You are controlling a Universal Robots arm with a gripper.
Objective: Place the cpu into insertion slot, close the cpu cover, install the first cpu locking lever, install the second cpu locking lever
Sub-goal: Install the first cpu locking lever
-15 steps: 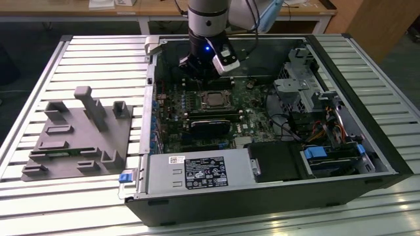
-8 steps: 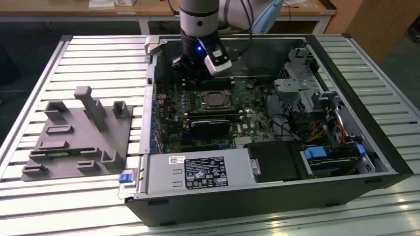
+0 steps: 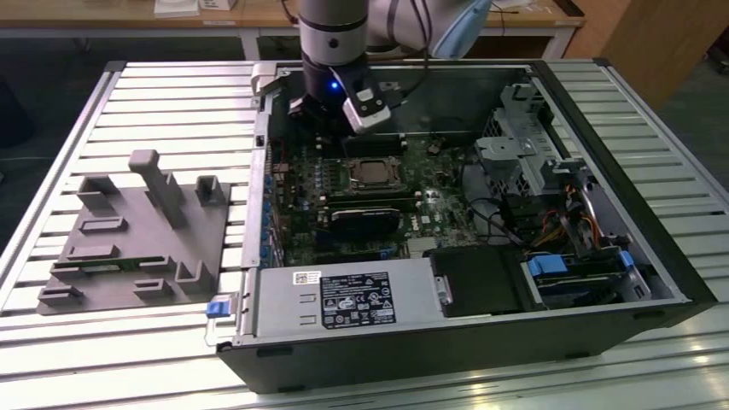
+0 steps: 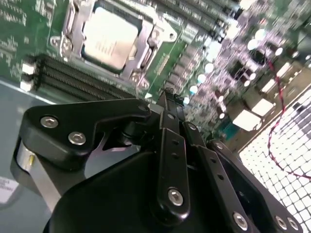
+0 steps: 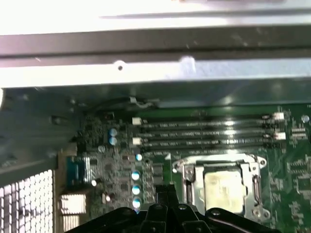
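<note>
My arm [image 3: 334,34] comes down from the top of the exterior view, its last silver-grey segment standing close to upright. At the wrist [image 3: 330,68] there is a black band with a small blue light [image 3: 331,84] glowing on it. A white camera block [image 3: 367,109] is fixed to the side of the wrist, toward the exterior view's right. Below that hangs my gripper [image 3: 323,135], black and pointing downward. In the second wrist view its black linkage bars [image 4: 170,155], dotted with silver screw heads, run forward and narrow to the fingertips [image 4: 167,99]. These are drawn together, with nothing held between them.
</note>
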